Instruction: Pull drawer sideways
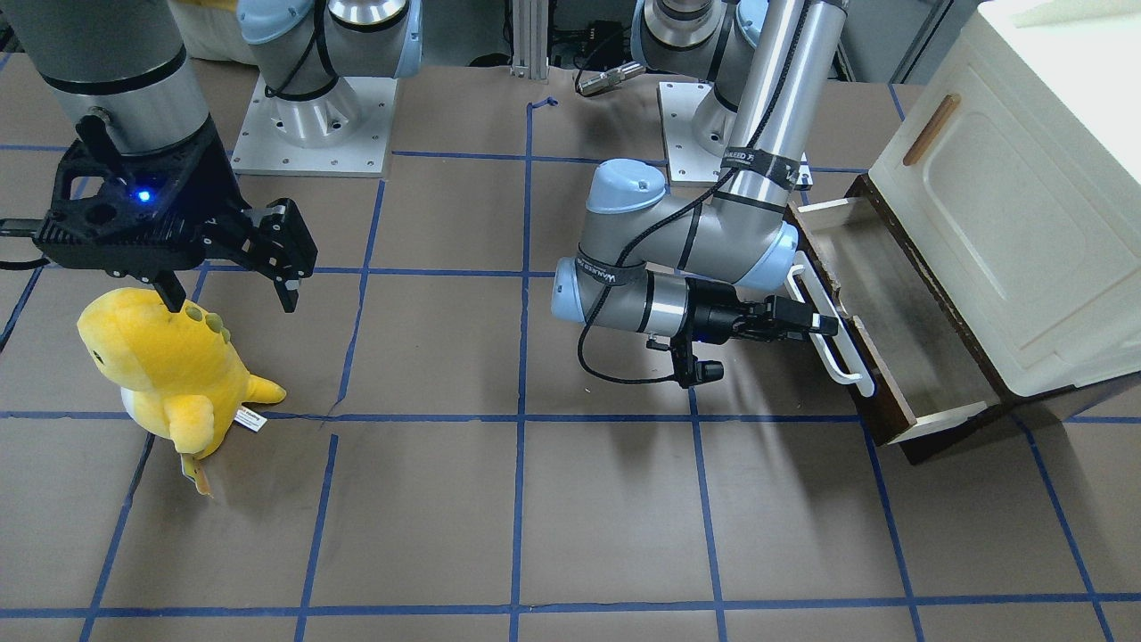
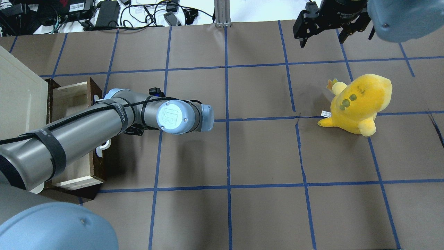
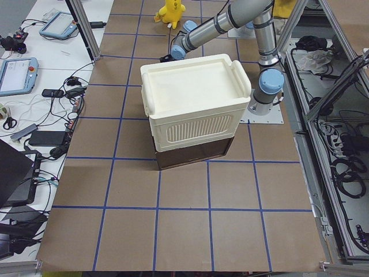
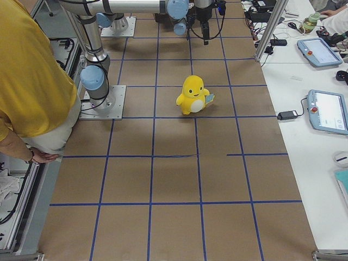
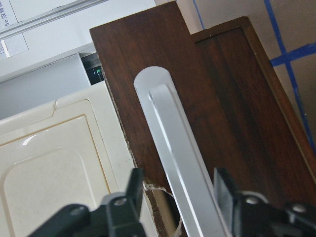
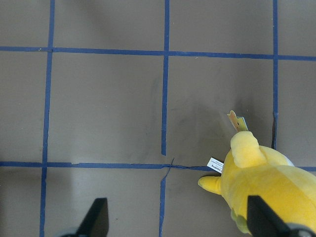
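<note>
The drawer (image 1: 900, 312) stands pulled out from under the cream cabinet (image 1: 1007, 223). It has a dark brown front (image 5: 222, 98), pale inner sides and a long white bar handle (image 1: 857, 374). My left gripper (image 1: 827, 325) reaches in level from the table side and is opening around that handle (image 5: 173, 138). In the left wrist view its fingers (image 5: 224, 195) sit one on each side of the bar. In the overhead view the left arm hides the gripper, and the drawer (image 2: 74, 93) shows beneath it. My right gripper (image 1: 230, 292) is open and empty, hanging above the table.
A yellow plush toy (image 1: 169, 366) sits under and just beside my right gripper. It also shows in the right wrist view (image 6: 266, 192) and the overhead view (image 2: 357, 104). The cabinet has a door panel with a small wooden handle (image 1: 931, 129). A person stands by the table in the exterior right view (image 4: 32, 81).
</note>
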{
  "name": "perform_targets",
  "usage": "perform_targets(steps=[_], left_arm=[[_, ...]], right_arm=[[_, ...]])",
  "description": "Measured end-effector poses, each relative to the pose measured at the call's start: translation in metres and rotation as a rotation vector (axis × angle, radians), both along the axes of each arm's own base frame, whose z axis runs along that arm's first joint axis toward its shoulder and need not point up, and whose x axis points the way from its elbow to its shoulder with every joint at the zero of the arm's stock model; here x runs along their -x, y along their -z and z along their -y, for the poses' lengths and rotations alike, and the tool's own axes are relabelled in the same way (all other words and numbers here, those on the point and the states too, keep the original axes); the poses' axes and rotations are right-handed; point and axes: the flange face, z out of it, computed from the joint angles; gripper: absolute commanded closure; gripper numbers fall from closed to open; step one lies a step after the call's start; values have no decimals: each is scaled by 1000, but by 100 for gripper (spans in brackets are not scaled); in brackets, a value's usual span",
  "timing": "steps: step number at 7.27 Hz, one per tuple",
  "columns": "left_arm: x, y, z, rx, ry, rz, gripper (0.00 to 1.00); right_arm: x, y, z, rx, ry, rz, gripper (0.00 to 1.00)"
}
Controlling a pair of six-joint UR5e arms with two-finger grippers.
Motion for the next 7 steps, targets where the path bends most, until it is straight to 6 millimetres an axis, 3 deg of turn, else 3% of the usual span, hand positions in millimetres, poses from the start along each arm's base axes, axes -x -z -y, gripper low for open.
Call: perform_targets(steps=[2, 3, 5, 7], left_arm=[[9, -26, 10, 78, -82, -80, 7], [17, -50, 19, 121, -175, -177, 7], [36, -109, 36, 149, -323, -496, 5], [38, -172, 39, 159, -394, -811, 4]], right_arm=[[0, 0, 0, -1, 0, 1, 0], [0, 0, 0, -1, 0, 0, 0], [0, 0, 0, 0, 0, 0, 0], [0, 0, 0, 0, 0, 0, 0]])
